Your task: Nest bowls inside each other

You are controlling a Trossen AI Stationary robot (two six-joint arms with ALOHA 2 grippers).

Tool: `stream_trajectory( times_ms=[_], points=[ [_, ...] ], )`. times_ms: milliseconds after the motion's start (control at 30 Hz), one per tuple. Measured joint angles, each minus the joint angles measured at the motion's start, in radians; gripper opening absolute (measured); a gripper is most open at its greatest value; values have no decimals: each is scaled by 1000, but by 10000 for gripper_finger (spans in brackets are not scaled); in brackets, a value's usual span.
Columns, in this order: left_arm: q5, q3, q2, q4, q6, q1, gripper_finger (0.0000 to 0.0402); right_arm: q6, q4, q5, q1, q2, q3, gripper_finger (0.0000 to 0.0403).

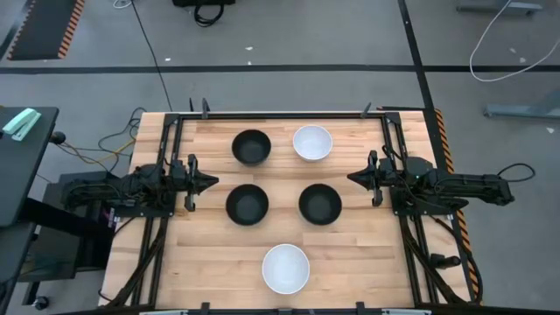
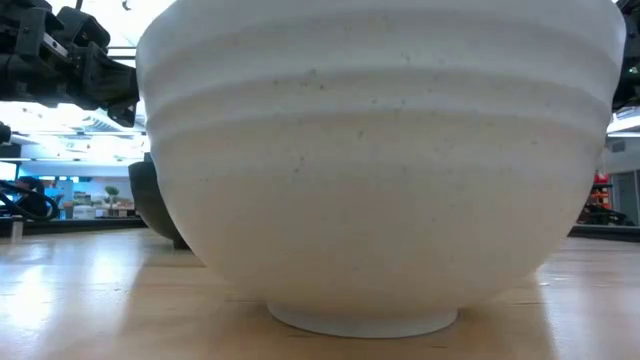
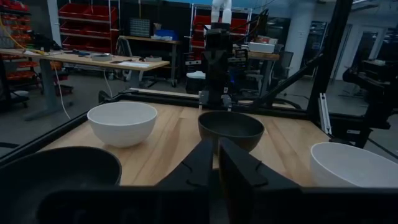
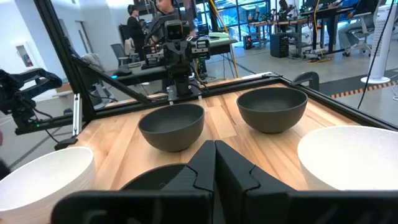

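Currently, my readout from the remote station:

Left gripper [image 1: 210, 182]: I am seeing it parked at the left edge of the table [image 1: 350, 262], fingers pressed together, gripping nothing, pointing inward toward the middle row of bowls.

Right gripper [image 1: 353, 178]: it is waiting at the right edge in mirror pose, fingers closed to a point and empty.

Far black bowl [image 1: 251, 146]: it is sitting upright in the far row, left of centre.

Far white bowl [image 1: 312, 143]: it is standing just beside that black one, on its right, with a gap between them.

Middle-left black bowl [image 1: 247, 204]: it is resting nearest the left gripper, apart from it.

Middle-right black bowl [image 1: 320, 204]: it is lying on the right gripper's side, beside its twin without touching.

Near white bowl [image 1: 285, 268]: it is sitting alone at the near edge, filling almost all of the low view.

Nesting: I am counting five separate bowls, none inside another.
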Motion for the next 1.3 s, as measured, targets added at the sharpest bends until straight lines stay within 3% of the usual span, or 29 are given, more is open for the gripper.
stream_trajectory(
  times_ms=[600, 833, 1067, 1167, 1300],
  points=[
    [-7, 0, 0, 11, -6, 3, 28, 0, 0, 0, 0, 0, 0, 14],
    [-73, 0, 0, 63, -201, 3, 33, 0, 0, 0, 0, 0, 0, 14],
    [-180, 0, 0, 73, -584, 3, 23, 0, 0, 0, 0, 0, 0, 14],
    [-250, 0, 0, 75, -678, 3, 19, 4, 5, 0, 0, 0, 0, 14],
    [-303, 0, 0, 123, -769, 3, 20, 102, 64, 31, 0, 0, 0, 14]
  ],
)
